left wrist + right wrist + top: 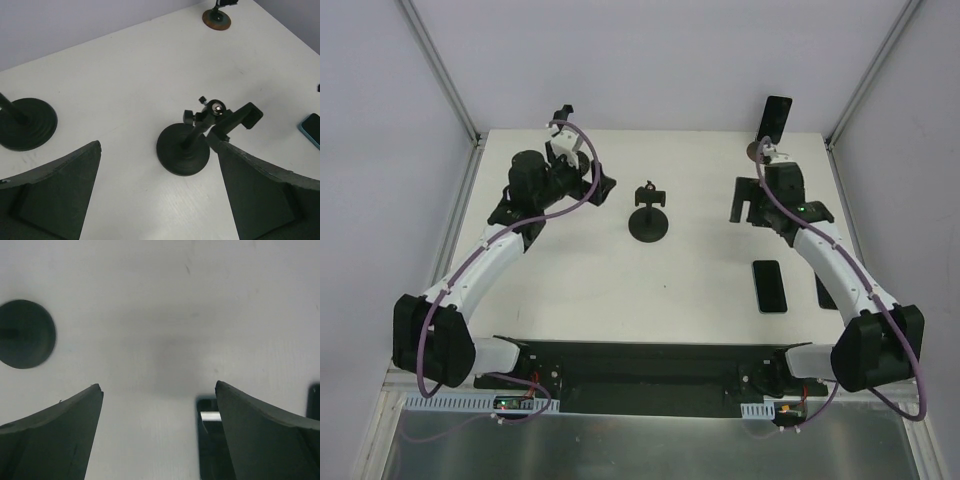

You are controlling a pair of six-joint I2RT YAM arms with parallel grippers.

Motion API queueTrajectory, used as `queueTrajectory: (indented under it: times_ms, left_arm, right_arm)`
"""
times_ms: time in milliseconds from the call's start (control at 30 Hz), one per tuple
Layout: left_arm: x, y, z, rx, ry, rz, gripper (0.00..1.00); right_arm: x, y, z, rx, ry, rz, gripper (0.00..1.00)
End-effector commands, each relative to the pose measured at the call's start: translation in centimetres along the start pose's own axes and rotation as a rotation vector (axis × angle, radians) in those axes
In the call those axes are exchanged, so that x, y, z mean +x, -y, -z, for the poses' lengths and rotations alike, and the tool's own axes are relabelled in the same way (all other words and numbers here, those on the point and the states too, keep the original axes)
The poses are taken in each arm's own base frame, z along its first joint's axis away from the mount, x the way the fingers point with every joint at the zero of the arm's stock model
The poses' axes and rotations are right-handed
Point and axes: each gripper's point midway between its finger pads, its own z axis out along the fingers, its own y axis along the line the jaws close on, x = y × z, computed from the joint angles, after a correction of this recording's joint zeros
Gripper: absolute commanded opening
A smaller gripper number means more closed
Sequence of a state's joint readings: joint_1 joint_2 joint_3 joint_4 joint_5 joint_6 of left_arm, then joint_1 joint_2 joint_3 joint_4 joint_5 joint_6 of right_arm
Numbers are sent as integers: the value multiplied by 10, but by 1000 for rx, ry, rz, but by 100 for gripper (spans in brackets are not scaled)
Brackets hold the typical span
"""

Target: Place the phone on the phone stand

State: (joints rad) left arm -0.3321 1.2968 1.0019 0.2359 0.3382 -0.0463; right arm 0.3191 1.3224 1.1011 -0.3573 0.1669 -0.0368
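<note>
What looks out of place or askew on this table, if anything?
Nothing is spilled or broken. The centre phone stand is empty, its clamp head level, while the phone lies flat on the table beside the right arm. The far stand's base looks rust-brown, unlike the black ones.

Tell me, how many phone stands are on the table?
3: the centre stand mid-table, the left stand far left, the brown-based stand far right. None seems hidden.
</note>
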Motion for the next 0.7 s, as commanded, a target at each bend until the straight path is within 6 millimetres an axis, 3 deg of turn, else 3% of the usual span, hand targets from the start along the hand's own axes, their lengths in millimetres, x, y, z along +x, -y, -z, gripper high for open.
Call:
queueTrajectory:
  times_ms: [0, 100, 200, 433, 533, 667]
  left_arm:
    - [4, -12, 7, 56, -15, 59, 99]
    - [8, -33, 14, 24, -12, 94, 99]
    - [15, -50, 23, 21, 0, 156, 99]
    - [22, -66, 28, 9, -8, 202, 99]
    - [26, -72, 30, -12, -17, 201, 99]
    - [26, -73, 29, -7, -20, 203, 99]
  right_arm:
    - [85, 42, 32, 43, -373, -134, 96]
    - [94, 67, 37, 86, -417, -122, 96]
    - [92, 79, 33, 45, -448, -117, 96]
    - [130, 92, 9, 0, -728, -85, 98]
    - [148, 107, 8, 51, -825, -42, 98]
    - [157, 114, 4, 70, -869, -24, 98]
